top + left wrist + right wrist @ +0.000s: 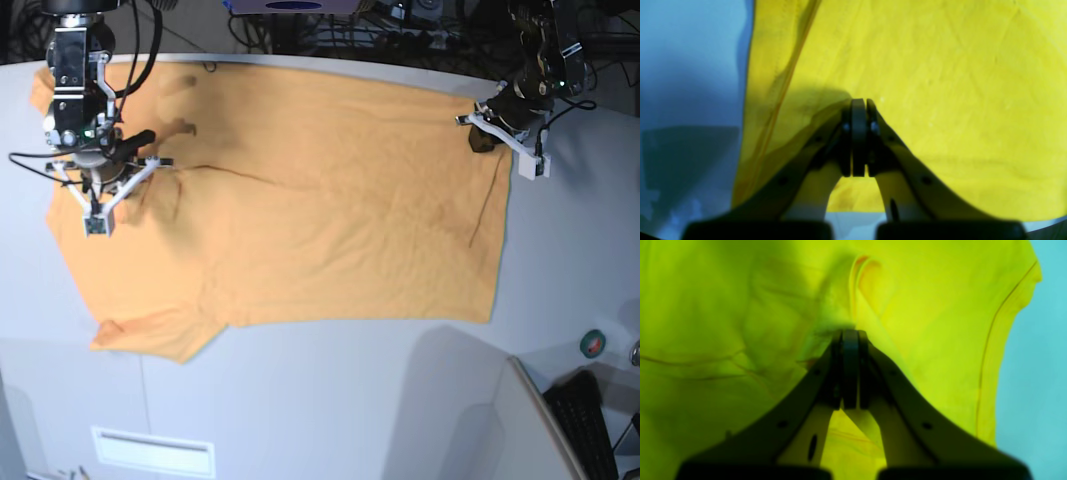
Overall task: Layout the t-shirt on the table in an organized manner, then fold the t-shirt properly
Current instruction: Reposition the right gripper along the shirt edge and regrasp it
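One table (330, 400) carries one t-shirt (300, 230), spread flat across its far half. Two grippers are over it, jaws pressed together: the left gripper (528, 166) at the hem corner, the right gripper (96, 226) by the neckline, neither visibly pinching cloth.

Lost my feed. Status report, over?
Left gripper shut, right gripper shut, both over t-shirt. Shirt spread on table. Nothing in the way.

Open table (330, 400) before the t-shirt (300, 230); keyboard (590, 420), seemingly, at corner.
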You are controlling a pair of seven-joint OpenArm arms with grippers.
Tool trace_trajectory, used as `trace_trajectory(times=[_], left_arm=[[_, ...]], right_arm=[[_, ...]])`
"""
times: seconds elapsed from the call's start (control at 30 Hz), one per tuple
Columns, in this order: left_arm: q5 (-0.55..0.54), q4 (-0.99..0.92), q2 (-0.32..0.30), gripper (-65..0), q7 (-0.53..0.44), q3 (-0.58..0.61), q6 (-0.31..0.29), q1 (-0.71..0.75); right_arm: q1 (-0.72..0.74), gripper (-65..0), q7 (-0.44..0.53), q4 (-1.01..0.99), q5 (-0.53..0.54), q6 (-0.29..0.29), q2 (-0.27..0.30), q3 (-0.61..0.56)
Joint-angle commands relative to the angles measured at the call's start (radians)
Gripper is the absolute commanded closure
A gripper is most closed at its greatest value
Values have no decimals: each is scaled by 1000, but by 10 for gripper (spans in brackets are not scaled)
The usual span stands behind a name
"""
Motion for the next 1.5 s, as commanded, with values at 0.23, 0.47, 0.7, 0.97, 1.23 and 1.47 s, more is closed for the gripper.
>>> trace_trajectory(times=[0.23,0.47,0.7,0.97,1.23,1.47], left_arm=[[-10,19,-11,0,-14,-8,-8,3],[-10,20,-13,0,-14,-11,-8,3],[-10,20,-13,0,-14,-13,-8,-1],[-10,16,-13,0,-14,-13,-8,-4],[-10,19,-16,0,-14,-16,-8,-4],[-15,24,-16,0,-14,-17,-8,-3]], right_arm=[[101,0,17,38,-2,-33,63,100],[-92,0,-102,340,-2,-24,57,-1],[-209,0,-128,313,1,-32,34,-152],[-31,0,-75,12,0,-24,45,-27],[131,0,-13,-217,0,-24,139,0],[175,0,-17,-233,0,-24,143,0]])
